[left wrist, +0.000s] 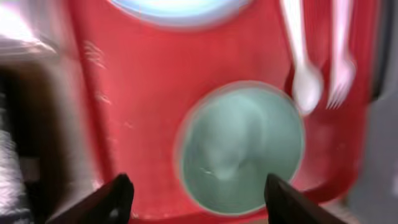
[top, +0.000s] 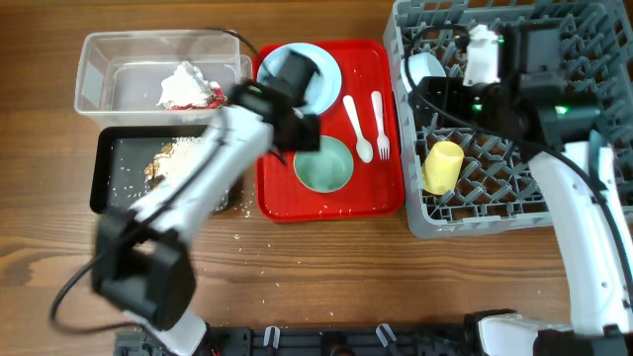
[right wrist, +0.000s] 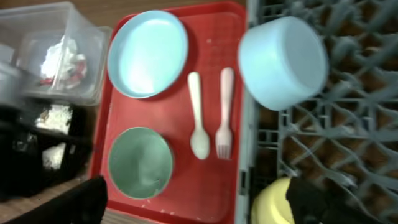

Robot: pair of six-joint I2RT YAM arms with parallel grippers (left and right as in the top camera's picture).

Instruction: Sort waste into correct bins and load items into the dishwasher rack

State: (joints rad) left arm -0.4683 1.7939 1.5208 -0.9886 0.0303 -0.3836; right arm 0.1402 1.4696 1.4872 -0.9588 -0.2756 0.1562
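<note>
Pale green bowl round, upright, smooth inside, on red tray.

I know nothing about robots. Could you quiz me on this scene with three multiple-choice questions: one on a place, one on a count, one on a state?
1. Where is the yellow cup? A on the floor B in the grey rack C on a shelf
2. How many white utensils lie on the red tray? A one B two C four
3. The left gripper above the green bowl is: A open, empty B shut on the cup C shut on nothing
Answers: 1 B, it lies among the rack's pegs. 2 B, a spoon and a fork. 3 A, its fingers stand wide apart.
</note>
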